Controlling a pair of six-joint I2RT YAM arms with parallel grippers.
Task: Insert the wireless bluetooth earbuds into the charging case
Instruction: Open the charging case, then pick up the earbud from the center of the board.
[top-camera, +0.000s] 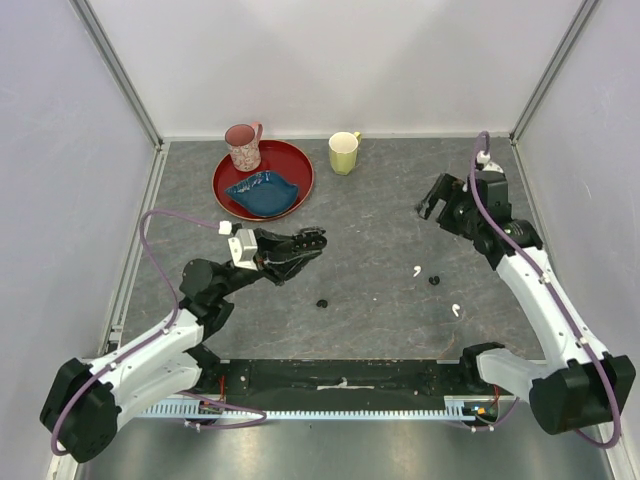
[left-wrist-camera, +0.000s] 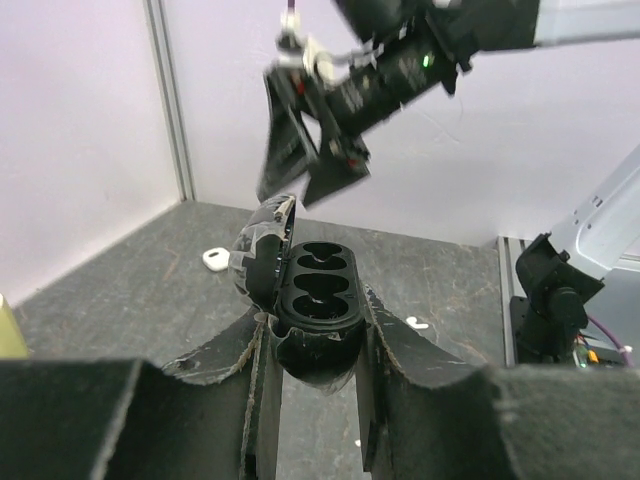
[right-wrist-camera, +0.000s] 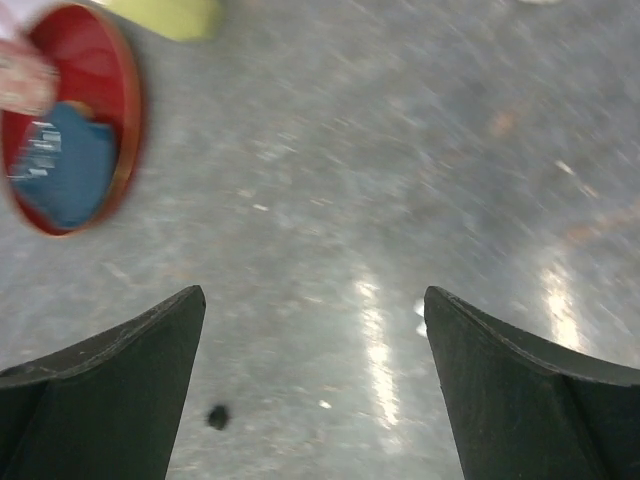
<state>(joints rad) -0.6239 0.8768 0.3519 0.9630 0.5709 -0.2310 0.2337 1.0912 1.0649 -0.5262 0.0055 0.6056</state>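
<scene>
My left gripper (left-wrist-camera: 312, 335) is shut on the charging case (left-wrist-camera: 315, 290), which here is black. It is held up off the table with its lid (left-wrist-camera: 262, 250) swung open to the left, and its wells are empty. In the top view this gripper (top-camera: 312, 241) is left of centre. Two white earbuds (top-camera: 417, 270) (top-camera: 456, 310) lie on the grey table to its right, and one earbud (left-wrist-camera: 415, 323) shows in the left wrist view. My right gripper (top-camera: 432, 206) hangs open and empty above the table's back right, also visible from its own camera (right-wrist-camera: 315, 300) and from the left wrist (left-wrist-camera: 300, 175).
A red plate (top-camera: 300, 160) with a blue dish (top-camera: 262, 190) and a pink mug (top-camera: 243, 146) stands at the back, with a yellow-green mug (top-camera: 344, 152) beside it. A small white rounded object (top-camera: 225, 227) lies on the table. Two small black bits (top-camera: 322, 302) (top-camera: 434, 280) lie on the table.
</scene>
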